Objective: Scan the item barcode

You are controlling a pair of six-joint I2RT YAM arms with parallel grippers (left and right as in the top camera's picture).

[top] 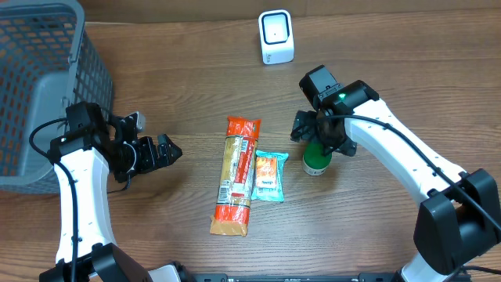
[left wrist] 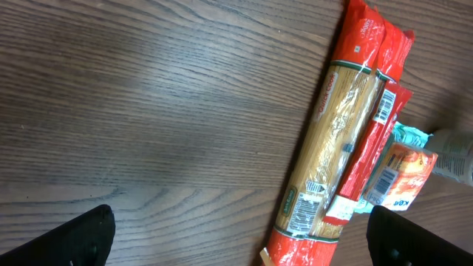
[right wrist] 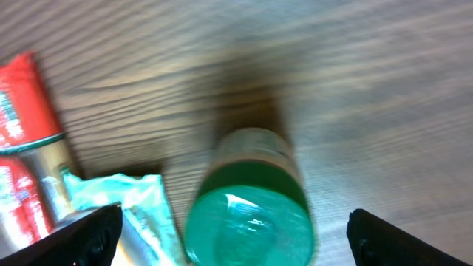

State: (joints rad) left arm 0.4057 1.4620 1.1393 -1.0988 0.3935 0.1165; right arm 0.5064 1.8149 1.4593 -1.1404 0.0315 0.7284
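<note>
A small bottle with a green cap [top: 316,162] [right wrist: 250,214] stands upright on the wooden table. My right gripper [top: 319,135] [right wrist: 235,236] hangs just above it, open, its fingers wide on either side of the cap without touching. A long red and yellow pasta pack [top: 236,175] [left wrist: 340,140] lies at the table's middle with a teal and orange packet [top: 268,177] [left wrist: 399,174] beside it. A white barcode scanner [top: 275,37] stands at the back. My left gripper [top: 168,150] [left wrist: 240,240] is open and empty, left of the pasta pack.
A grey mesh basket [top: 39,86] fills the back left corner, close behind the left arm. Bare wood lies between the scanner and the items.
</note>
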